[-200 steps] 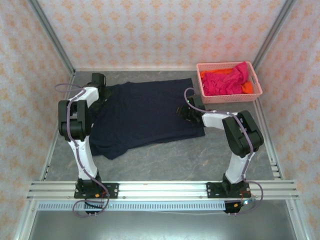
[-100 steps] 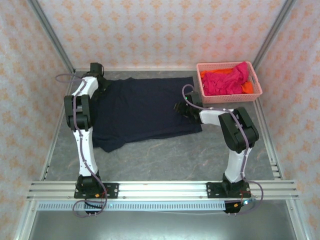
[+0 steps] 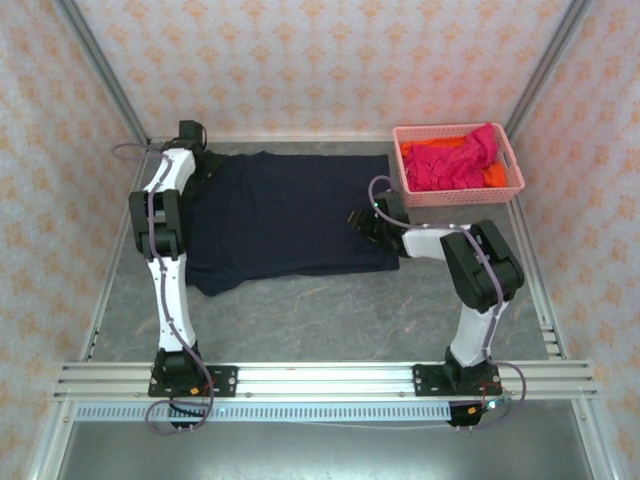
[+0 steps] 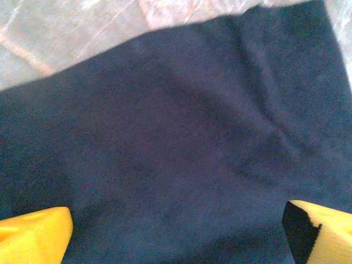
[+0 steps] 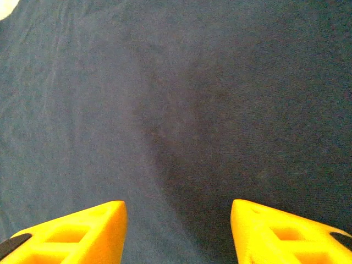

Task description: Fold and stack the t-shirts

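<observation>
Moved: left gripper [image 4: 179,223], spread and empty, to large dark navy cloth t-shirt's [image 3: 285,215] far-left corner.
Right gripper [image 5: 179,220]: parted, empty.
Handling: likely limp; pinch corners.

A pink plastic lattice basket [image 3: 465,196], rectangular with a flared rim, sits on a grey marbled table top [image 3: 330,315]. It is at the far right corner of that surface. Just behind the basket rises the back wall [image 3: 320,60], papered pale pink with a repeating orange flower motif. The same paper covers the right wall [image 3: 595,180] beside the basket and the left wall [image 3: 50,200], well apart from it across the table. A slanted grey metal post [image 3: 548,65] stands just behind the basket, and its twin [image 3: 98,65] is far to the left. Well in front of the basket, a silver aluminium rail [image 3: 320,378] spans the near edge, with a perforated white strip [image 3: 320,411] just in front of it.
</observation>
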Motion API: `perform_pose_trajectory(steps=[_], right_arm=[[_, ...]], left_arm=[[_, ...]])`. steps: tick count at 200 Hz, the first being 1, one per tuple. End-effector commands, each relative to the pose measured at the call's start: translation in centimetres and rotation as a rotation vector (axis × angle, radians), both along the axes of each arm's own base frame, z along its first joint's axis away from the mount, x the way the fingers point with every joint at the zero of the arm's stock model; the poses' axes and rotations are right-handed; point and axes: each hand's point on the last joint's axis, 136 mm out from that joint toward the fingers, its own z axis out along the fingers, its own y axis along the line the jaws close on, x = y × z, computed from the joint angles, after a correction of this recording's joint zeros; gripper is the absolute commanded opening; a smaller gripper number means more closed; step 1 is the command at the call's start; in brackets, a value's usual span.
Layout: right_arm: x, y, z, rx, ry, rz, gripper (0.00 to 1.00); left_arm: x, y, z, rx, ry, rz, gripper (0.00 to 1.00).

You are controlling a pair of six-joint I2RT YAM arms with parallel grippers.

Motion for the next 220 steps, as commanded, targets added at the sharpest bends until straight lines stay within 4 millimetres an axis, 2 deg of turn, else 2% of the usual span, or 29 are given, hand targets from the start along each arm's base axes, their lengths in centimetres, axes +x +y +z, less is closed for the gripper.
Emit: perform_pose_trajectory(steps=[1, 19, 32, 38, 42, 61, 93, 128, 148, 162, 181, 194, 220], right_arm=[[-3.9, -3.5, -4.1, -0.082, 0.172, -0.064, 0.54], [-3.7, -4.4, -3.4, -0.062, 0.156, -0.069, 0.54], [-3.5, -4.1, -2.6, -0.054, 0.14, -0.038, 0.55], [-3.3, -3.7, -2.0, -0.047, 0.129, -0.018, 0.56], [-3.2, -3.4, -1.5, -0.038, 0.118, -0.006, 0.57], [-2.5, -2.4, 1.3, -0.007, 0.054, 0.023, 0.58], [-2.4, -1.8, 6.0, 0.004, -0.058, 0.05, 0.61], [-4.7, -1.3, 9.0, -0.006, -0.132, 0.12, 0.64], [-6.3, -1.6, 9.6, -0.034, -0.143, 0.15, 0.64], [-7.2, -1.9, 9.5, -0.048, -0.137, 0.159, 0.65], [-8.1, -1.7, 9.1, -0.065, -0.124, 0.194, 0.65], [-8.5, -0.4, 9.3, -0.107, -0.143, 0.258, 0.65], [-9.9, 5.1, 9.7, -0.224, -0.216, 0.436, 0.65]], left_arm=[[-1.2, 0.0, 6.8, 0.03, -0.101, -0.02, 1.0], [-3.4, 0.0, 10.3, 0.064, -0.136, -0.013, 1.0], [-5.7, -0.2, 12.7, 0.104, -0.146, -0.007, 1.0], [-6.8, -0.5, 13.1, 0.118, -0.143, -0.006, 1.0], [-7.8, -0.7, 14.4, 0.125, -0.168, -0.002, 1.0], [-11.5, -1.8, 16.3, 0.113, -0.226, 0.011, 1.0], [-19.4, -2.4, 16.8, 0.119, -0.251, 0.048, 0.99], [-27.7, -3.9, 13.9, 0.118, -0.192, 0.013, 0.96], [-31.6, -4.5, 12.2, 0.116, -0.153, -0.012, 0.96], [-33.6, -5.3, 10.0, 0.077, -0.116, -0.028, 0.96], [-35.3, -6.9, 6.3, -0.03, -0.097, -0.005, 0.96], [-35.8, -7.9, 4.2, -0.099, -0.12, 0.016, 0.94], [-35.9, -7.6, 3.1, -0.105, -0.158, 0.057, 0.94]])
